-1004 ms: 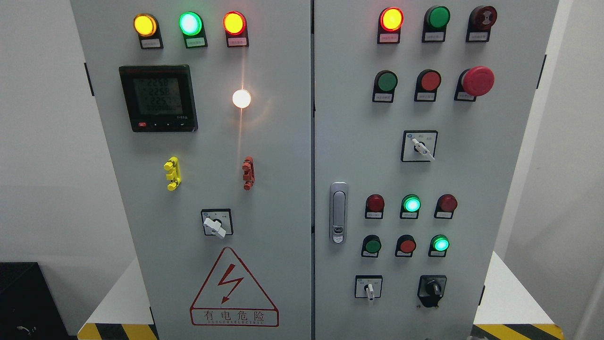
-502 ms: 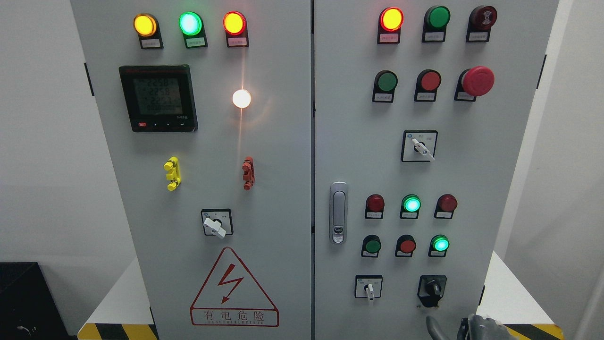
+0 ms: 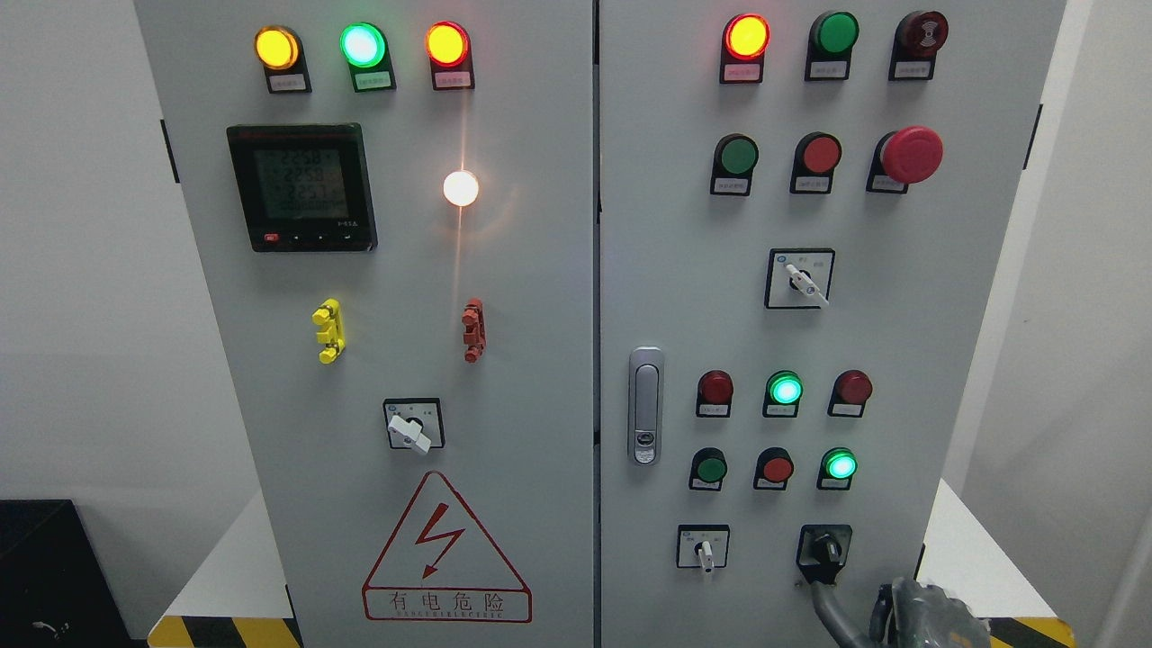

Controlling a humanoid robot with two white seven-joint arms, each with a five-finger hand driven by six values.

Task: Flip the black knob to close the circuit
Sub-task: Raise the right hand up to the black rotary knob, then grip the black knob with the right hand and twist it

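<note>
- Nearest the camera, the right hand comes in at the bottom edge, right of the middle. One grey finger reaches up and left from it, its tip touching the lower edge of the black knob.
- The fingers look loosely spread, not curled; nothing is clamped. Whether a second finger meets the knob from the other side cannot be told, since most of the hand is cut off by the frame.
- The left hand is out of view.
- The black knob sits low on the right-hand cabinet door, on a square black base, just right of a small white-handled selector switch and below a lit green lamp.
- My judgement of its handling: a hard plastic rotary switch, stiff, with a spring detent; it should resist, then snap over. It is bolted to the panel, so it takes a twist, not a pull. The raised ridge across its face is the place to pinch, a finger on each side; smooth plastic may slip under one fingertip alone.
- Farther up the door is a red mushroom stop button.
</note>
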